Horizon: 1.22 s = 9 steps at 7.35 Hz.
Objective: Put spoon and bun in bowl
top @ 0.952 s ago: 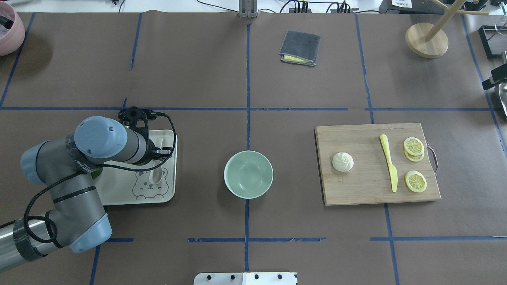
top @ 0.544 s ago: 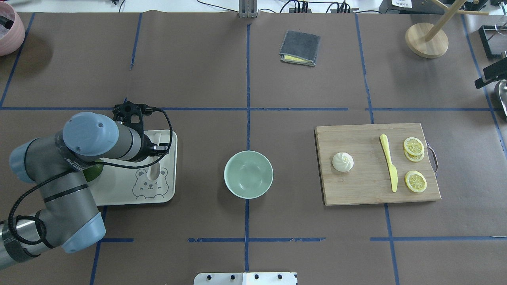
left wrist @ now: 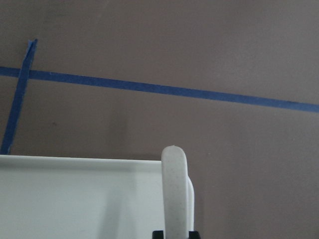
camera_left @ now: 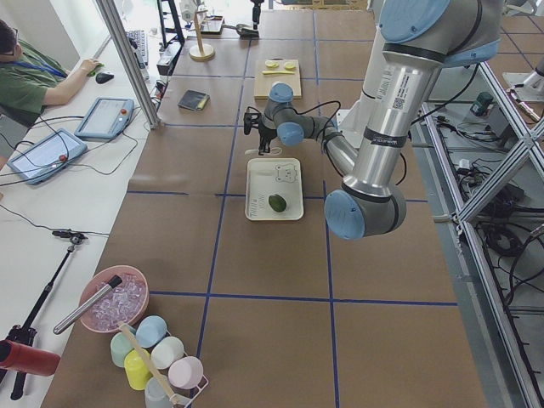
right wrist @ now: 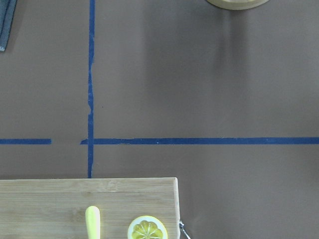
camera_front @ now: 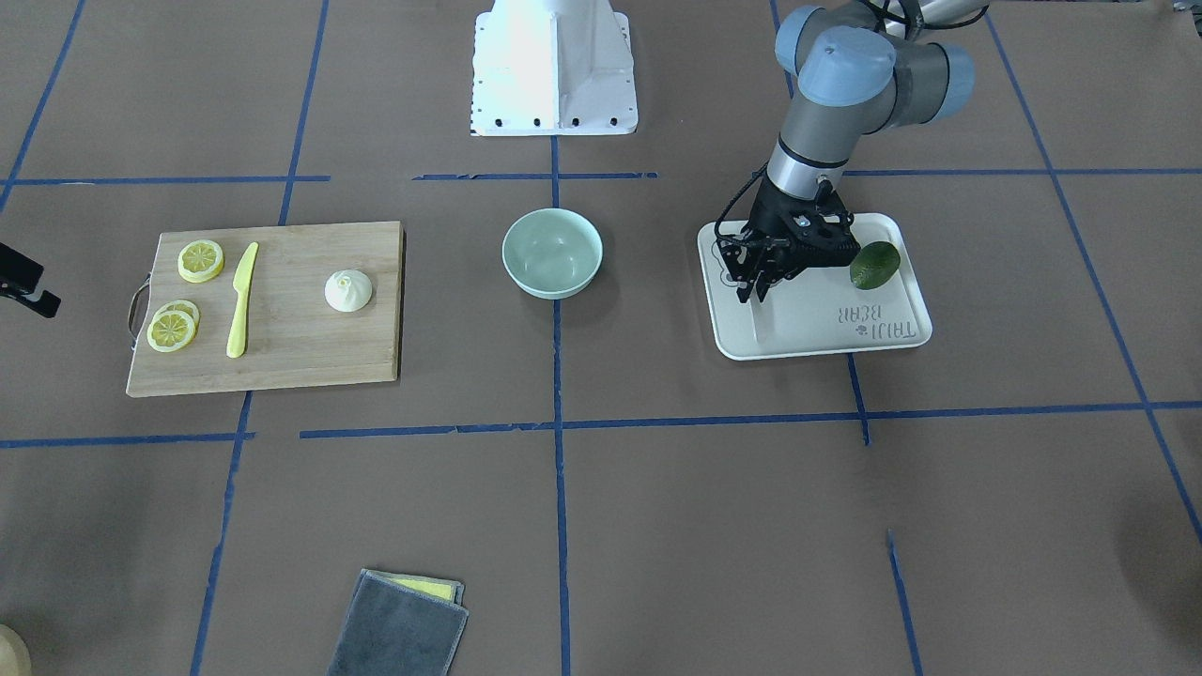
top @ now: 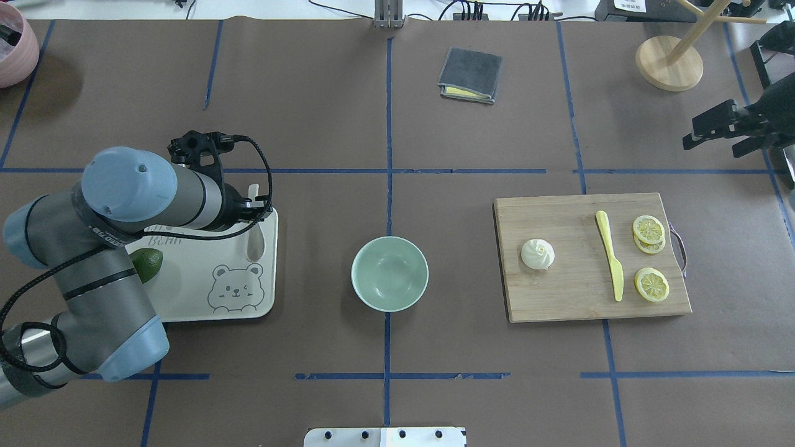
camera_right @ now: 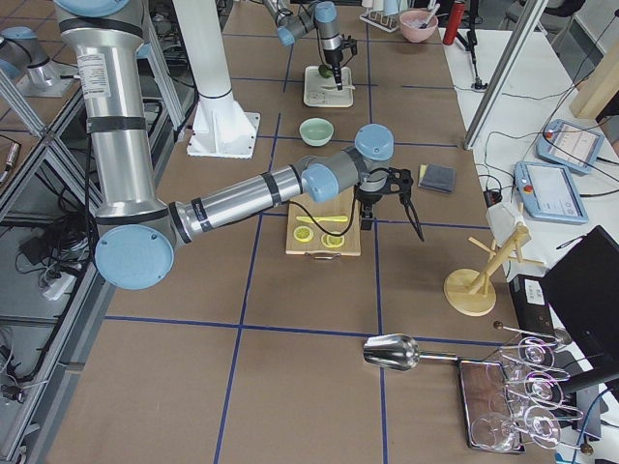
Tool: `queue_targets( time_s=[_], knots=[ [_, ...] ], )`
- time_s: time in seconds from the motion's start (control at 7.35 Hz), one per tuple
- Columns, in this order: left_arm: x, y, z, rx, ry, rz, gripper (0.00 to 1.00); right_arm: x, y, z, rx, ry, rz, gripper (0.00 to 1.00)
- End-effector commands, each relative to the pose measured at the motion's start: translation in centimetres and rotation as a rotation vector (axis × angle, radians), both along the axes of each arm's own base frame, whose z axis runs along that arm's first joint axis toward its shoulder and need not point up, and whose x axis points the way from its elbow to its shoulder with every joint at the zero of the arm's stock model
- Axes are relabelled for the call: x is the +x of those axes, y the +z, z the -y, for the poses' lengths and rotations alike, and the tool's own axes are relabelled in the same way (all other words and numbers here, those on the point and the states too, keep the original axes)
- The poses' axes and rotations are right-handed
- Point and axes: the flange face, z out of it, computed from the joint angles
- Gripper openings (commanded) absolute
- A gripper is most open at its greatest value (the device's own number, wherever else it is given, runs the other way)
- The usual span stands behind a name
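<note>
The pale spoon [top: 253, 245] is in my left gripper [top: 253, 211], which is shut on its handle over the far right corner of the white bear tray [top: 186, 292]. In the left wrist view the handle [left wrist: 174, 194] sticks out past the tray's edge [left wrist: 75, 199]. The mint-green bowl [top: 389, 273] stands empty at the table's middle, to the right of the tray. The white pleated bun [top: 538, 254] sits on the wooden cutting board [top: 559, 304]. My right gripper [top: 714, 139] hovers at the far right, beyond the board, with its fingers apart and empty.
A dark green avocado [top: 148, 264] lies on the tray beside my left arm. A yellow knife [top: 610, 254] and lemon slices [top: 651, 284] lie on the board. A folded grey cloth [top: 470, 75] and a wooden stand [top: 669, 62] are at the far side.
My left gripper has moved toward the tray's far edge, and the spoon has gone with it. My right gripper has come further into view at the right edge.
</note>
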Motion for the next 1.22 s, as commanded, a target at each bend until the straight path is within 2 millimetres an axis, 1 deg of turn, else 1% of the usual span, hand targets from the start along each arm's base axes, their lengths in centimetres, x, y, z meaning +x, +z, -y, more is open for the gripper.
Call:
queue_targets(
  time_s=[0.0,0.14,0.27,0.41,0.68,0.82,0.95,1.09],
  knots=[
    [1.1,-4.1,0.4,-0.107,-0.098,-0.117,0.00,-8.5,-2.5,-2.2,0.014,0.048,-0.005,1.00],
    [2.1,-6.1,1.1,-0.140,-0.128,-0.155,0.00,-12.7,-3.7,-3.4,0.015,0.058,-0.021,1.00],
    [2.5,-7.4,1.2,-0.172,-0.152,-0.187,0.00,-16.6,-4.8,-4.8,0.036,0.065,-0.039,1.00],
    [3.1,-8.3,1.5,-0.208,-0.178,-0.218,0.00,-19.6,-5.0,-6.7,0.041,0.062,-0.057,1.00],
    [3.3,-8.3,1.7,-0.206,-0.180,-0.238,0.00,-23.2,-4.7,-9.2,0.082,0.039,-0.092,1.00],
    [4.0,-8.6,1.8,-0.238,-0.195,-0.248,0.00,-24.6,-4.7,-10.3,0.106,0.031,-0.107,1.00],
    [5.0,-8.8,2.1,-0.257,-0.201,-0.247,0.00,-25.6,-4.4,-11.2,0.106,0.011,-0.115,1.00],
    [5.4,-8.8,1.8,-0.260,-0.196,-0.247,0.00,-26.2,-4.4,-11.7,0.109,0.002,-0.118,1.00]
  ],
)
